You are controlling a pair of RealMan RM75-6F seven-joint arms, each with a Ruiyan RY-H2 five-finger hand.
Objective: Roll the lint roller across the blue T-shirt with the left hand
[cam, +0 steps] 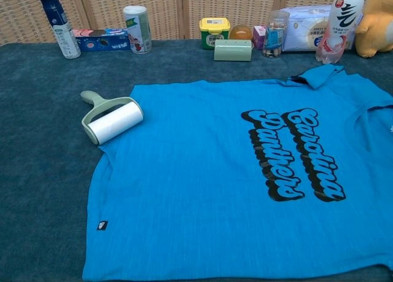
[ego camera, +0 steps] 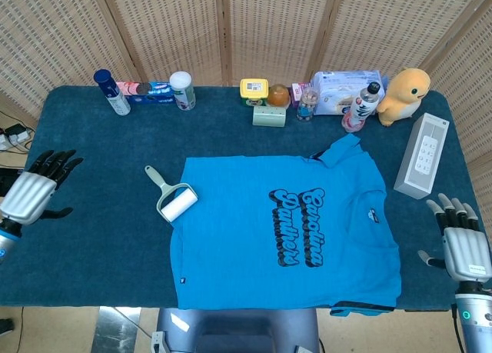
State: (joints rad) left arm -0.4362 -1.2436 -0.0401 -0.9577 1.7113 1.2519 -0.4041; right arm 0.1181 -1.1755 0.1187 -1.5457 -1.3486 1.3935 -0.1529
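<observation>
Hovering at the far left edge of the head view, the left hand (ego camera: 34, 193) holds nothing; its dark fingers are spread and point toward upper right, over the bare blue desk (ego camera: 92, 238). It does not show in the chest view. To its right, with a stretch of desk between, lies the lint roller (ego camera: 172, 197): pale green handle angled toward upper left, white roll at lower right, the roll touching or just overlapping the left edge of the blue T-shirt (ego camera: 284, 234). The chest view shows the same: roller at centre left, its roll at the shirt's hem edge, nothing gripping it. The shirt lies flat in the middle of the frame, black lettering right of centre. At the lower right corner of the head view the right hand (ego camera: 463, 241) is empty too, fingers apart, near the desk's edge and just beside the shirt's lower right corner; it has no part in this task. Judgement: nothing of the task is done. The roller is ungrasped, no rolling has begun. Left to do: reach, take the handle, lift or tilt the roll onto the cloth, run it across the shirt.
</observation>
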